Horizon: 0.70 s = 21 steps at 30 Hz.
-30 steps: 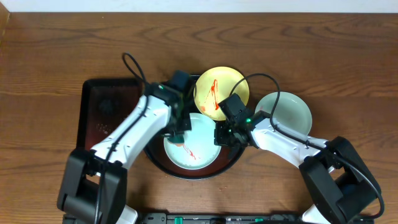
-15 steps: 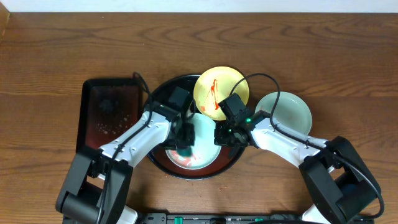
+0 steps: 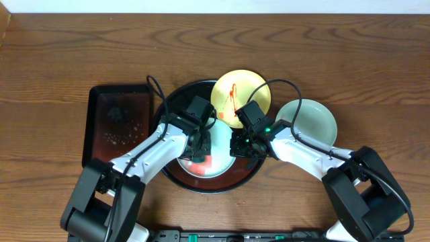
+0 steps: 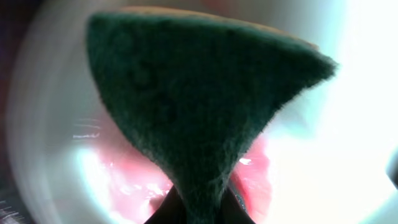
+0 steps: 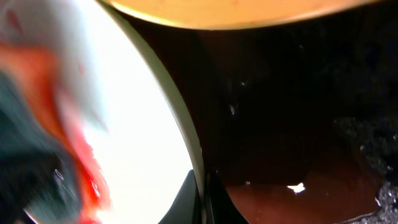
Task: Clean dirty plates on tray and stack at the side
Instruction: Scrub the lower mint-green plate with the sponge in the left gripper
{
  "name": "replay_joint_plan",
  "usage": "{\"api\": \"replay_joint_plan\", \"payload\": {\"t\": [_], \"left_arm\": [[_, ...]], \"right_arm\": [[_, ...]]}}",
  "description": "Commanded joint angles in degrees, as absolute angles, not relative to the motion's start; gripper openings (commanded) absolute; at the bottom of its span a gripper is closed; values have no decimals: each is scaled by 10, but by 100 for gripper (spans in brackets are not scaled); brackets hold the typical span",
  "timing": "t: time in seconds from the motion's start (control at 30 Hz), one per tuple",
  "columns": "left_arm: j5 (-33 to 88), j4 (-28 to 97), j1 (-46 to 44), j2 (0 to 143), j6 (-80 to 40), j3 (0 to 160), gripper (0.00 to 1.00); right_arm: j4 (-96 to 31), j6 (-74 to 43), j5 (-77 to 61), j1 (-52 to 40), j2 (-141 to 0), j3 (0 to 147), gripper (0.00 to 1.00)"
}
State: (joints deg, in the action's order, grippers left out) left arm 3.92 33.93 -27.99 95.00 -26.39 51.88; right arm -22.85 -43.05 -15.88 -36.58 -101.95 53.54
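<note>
A mint-blue plate (image 3: 218, 144) smeared with red sauce lies in the round black tray (image 3: 176, 102). My left gripper (image 3: 199, 156) is shut on a dark green sponge (image 4: 199, 106) pressed onto that plate (image 4: 50, 143). My right gripper (image 3: 240, 148) is shut on the plate's right rim (image 5: 186, 137). A yellow plate (image 3: 248, 91) with red sauce leans on the tray's far rim; its edge shows in the right wrist view (image 5: 236, 12). A second mint-blue plate (image 3: 312, 121), without smears, lies on the table to the right of the tray.
A rectangular black tray (image 3: 115, 124) lies left of the round tray, wet spots on it. The round tray's floor (image 5: 298, 124) holds reddish liquid. Bare wooden table (image 3: 67, 54) lies behind and to both sides.
My left gripper has moved the sponge down onto the plate, spreading the sauce into a red smear. The right gripper has held the plate's rim still.
</note>
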Motion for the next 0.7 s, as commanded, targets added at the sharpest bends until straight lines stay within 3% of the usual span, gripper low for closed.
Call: {"api": "replay_joint_plan", "payload": {"t": [0.0,0.13,0.47,0.67], "left_arm": [[-217,336,-268,958,-350,513,7],[-149,373,-271,958,-330,513,7],[215,433,-295,958,-116,513,7],[230,384,-295,958,-73,513,7]], "right_arm": [[-236,-432,-135,-361,-1033,537,1],[-236,-432,-135,-361,-1033,536,1],[-236,-432,-136,-362,-1033,536,1],[-238,-430,-133,-367,-1033,536,1]]}}
